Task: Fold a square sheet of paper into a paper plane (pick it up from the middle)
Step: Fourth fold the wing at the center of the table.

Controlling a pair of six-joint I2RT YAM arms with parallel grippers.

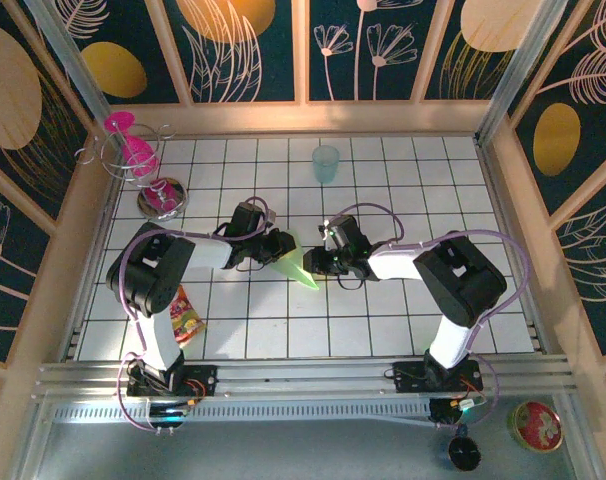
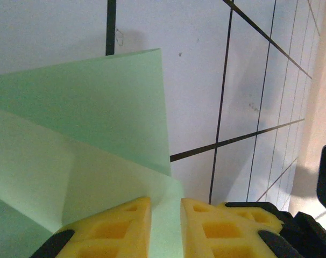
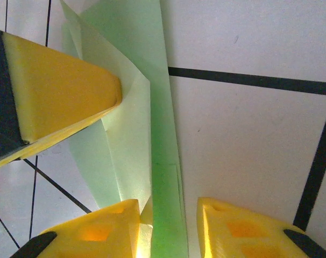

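Observation:
The light green paper plane (image 1: pixel 303 268) is a folded, pointed shape at the middle of the tiled table (image 1: pixel 383 320), between both grippers. My left gripper (image 1: pixel 286 250) comes at it from the left and is part open at it. In the left wrist view the paper's (image 2: pixel 87 107) folded edge runs between the yellow fingers of the left gripper (image 2: pixel 165 201). My right gripper (image 1: pixel 319 262) meets it from the right. In the right wrist view the paper (image 3: pixel 163 134) touches the left finger of the right gripper (image 3: pixel 167 204), and a gap remains at the right finger (image 3: pixel 233 226). A left gripper finger (image 3: pixel 61 91) presses the paper from the upper left.
A translucent teal cup (image 1: pixel 326 163) stands at the back middle. A pink glass on a wire rack (image 1: pixel 133 150) and a small bowl (image 1: pixel 163 197) sit at the back left. A snack packet (image 1: pixel 186 315) lies by the left arm. Walls enclose the table.

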